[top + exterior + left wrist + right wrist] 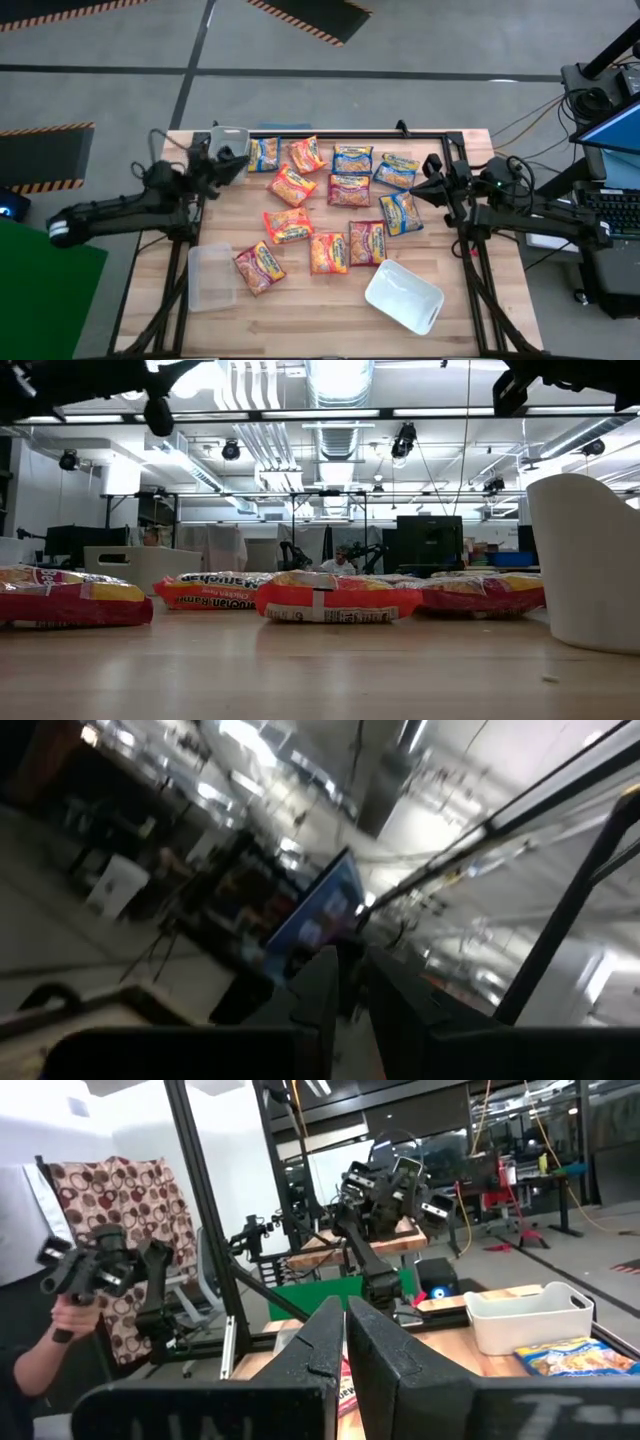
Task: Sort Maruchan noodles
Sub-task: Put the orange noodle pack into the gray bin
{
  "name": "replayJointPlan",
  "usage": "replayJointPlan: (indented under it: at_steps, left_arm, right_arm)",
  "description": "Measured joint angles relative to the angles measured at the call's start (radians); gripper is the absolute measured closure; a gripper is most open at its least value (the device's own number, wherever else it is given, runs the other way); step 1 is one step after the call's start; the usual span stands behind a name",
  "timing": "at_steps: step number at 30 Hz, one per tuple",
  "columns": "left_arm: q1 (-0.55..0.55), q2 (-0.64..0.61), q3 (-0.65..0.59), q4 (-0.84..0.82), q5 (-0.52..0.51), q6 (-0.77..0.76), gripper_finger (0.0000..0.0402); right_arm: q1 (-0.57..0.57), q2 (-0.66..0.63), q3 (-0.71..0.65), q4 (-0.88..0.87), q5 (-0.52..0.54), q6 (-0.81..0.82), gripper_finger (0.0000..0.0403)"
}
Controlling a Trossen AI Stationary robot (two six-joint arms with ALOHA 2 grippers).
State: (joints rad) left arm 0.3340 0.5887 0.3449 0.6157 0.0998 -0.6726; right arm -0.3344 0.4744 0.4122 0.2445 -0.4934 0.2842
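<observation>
Several Maruchan noodle packets lie flat in the middle of the table, among them an orange one (290,184), a blue one (352,158) and a red one (349,189). The low view shows them as a row, with an orange packet (322,598) nearest. My left gripper (230,165) hangs shut above the far left corner, in its wrist view (350,995) pointing up into the room. My right gripper (418,190) is shut too (345,1342) and hovers at the right of the packets, next to a blue packet (398,170). Neither holds anything.
A clear tub (210,277) sits near the left edge and a white tub (403,296) (585,560) at the near right. A third tub (230,138) (525,1317) stands at the far left corner. A person's hand (70,1315) holding a device shows beyond the table.
</observation>
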Motion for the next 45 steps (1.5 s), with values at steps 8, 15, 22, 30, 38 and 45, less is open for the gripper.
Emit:
replayJointPlan:
  at_steps: [8,15,22,30,38,45]
  left_arm:
    - [-0.058,0.214,0.221,-0.434,-0.022,0.077,0.0363]
    - [-0.085,0.419,0.372,-0.841,-0.161,0.086,0.0363]
    - [-0.13,0.635,0.479,-0.995,-0.239,0.026,0.0363]
    - [-0.2,0.858,0.619,-1.13,-0.379,-0.022,0.0363]
    - [-0.219,1.05,0.748,-1.231,-0.418,-0.042,0.0363]
    - [-0.218,1.165,0.863,-1.288,-0.49,0.008,0.0322]
  right_arm:
    - [0.0,-0.001,0.002,0.0,0.0,0.003,0.0394]
    - [0.0,-0.001,0.002,-0.004,-0.001,0.003,0.0394]
    - [0.0,0.0,0.002,-0.034,-0.003,0.004,0.0394]
    - [0.0,-0.001,0.002,-0.031,-0.003,0.021,0.0394]
    - [0.0,-0.001,0.006,-0.031,-0.003,0.03,0.0394]
    - [0.0,-0.001,0.003,-0.101,-0.004,0.035,0.0394]
